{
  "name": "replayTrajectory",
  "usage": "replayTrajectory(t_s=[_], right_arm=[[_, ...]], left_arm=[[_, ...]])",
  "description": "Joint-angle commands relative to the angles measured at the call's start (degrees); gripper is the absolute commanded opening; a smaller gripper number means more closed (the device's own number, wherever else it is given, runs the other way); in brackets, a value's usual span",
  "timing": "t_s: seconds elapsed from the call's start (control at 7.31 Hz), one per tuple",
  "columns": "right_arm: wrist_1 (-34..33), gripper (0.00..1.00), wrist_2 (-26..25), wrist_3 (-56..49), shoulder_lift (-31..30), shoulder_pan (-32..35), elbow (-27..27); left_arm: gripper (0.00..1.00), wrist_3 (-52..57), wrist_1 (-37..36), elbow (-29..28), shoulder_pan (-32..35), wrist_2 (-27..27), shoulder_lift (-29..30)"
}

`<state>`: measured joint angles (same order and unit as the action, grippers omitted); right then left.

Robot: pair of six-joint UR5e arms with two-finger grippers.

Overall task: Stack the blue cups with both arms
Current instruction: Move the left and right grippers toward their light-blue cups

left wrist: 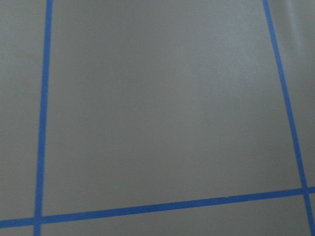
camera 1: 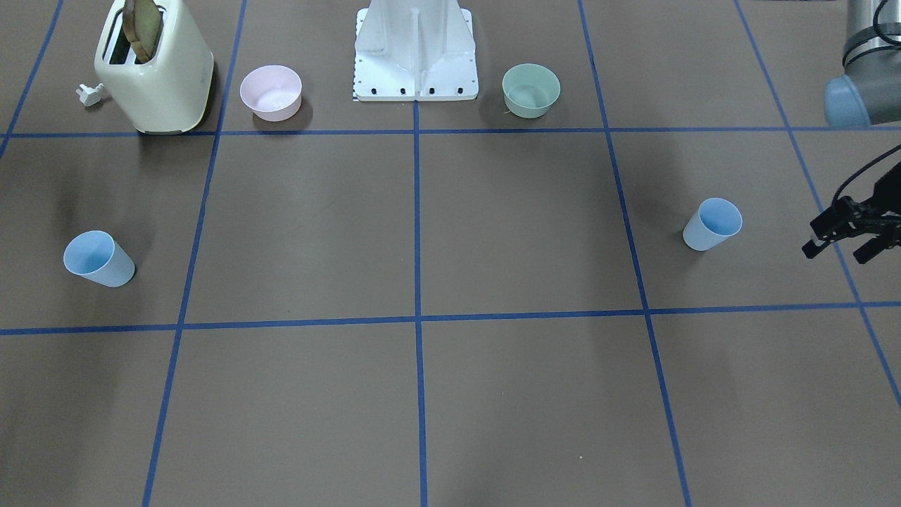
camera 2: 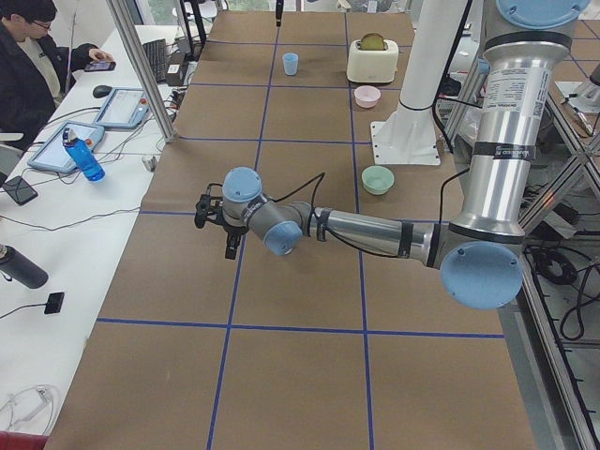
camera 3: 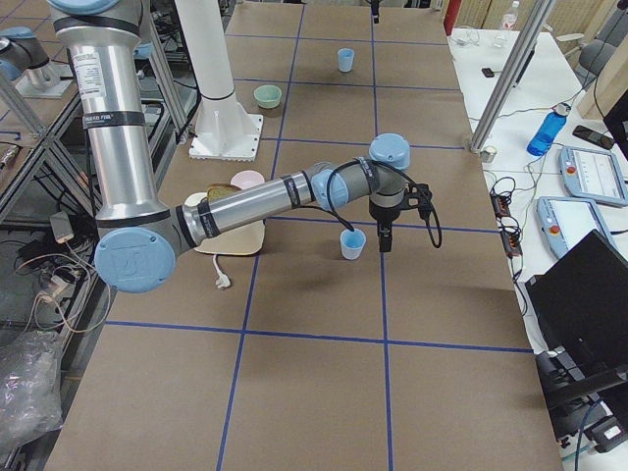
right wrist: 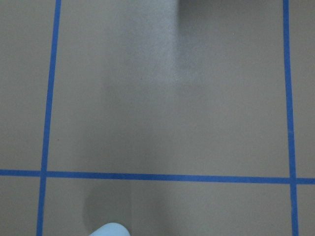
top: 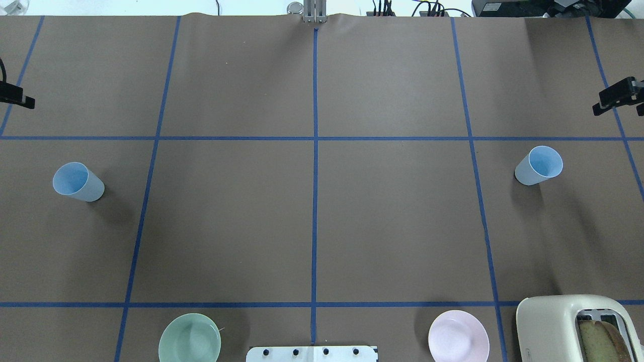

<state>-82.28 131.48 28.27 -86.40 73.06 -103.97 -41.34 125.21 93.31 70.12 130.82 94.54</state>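
Left gripper (camera 1: 836, 252) hangs at the table's left edge, fingers spread, empty; left blue cup (camera 1: 712, 224) stands upright nearby, apart. Right gripper (top: 618, 98) at the right edge, fingers spread. Right blue cup (top: 538, 166) stands upright just beside it.

Overhead and front cameras look down from opposite sides of the white base (top: 271, 357), sharing the toaster (camera 1: 158, 77).
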Motion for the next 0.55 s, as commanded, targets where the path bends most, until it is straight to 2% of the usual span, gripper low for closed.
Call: replayTrajectory(t_s=[0.0, 0.41], right_arm=[[10.4, 1.0, -0.2, 6.9, -5.3, -3.9, -0.6], [11.9, 1.0, -0.3, 8.5, -6.1, -5.7, -0.5]], left_arm=[[0.98, -7.9, 0.6, 9.0, -7.6, -5.3, -5.8], [0.98, -8.0, 0.6, 9.3, -13.9, -12.2, -8.2]])
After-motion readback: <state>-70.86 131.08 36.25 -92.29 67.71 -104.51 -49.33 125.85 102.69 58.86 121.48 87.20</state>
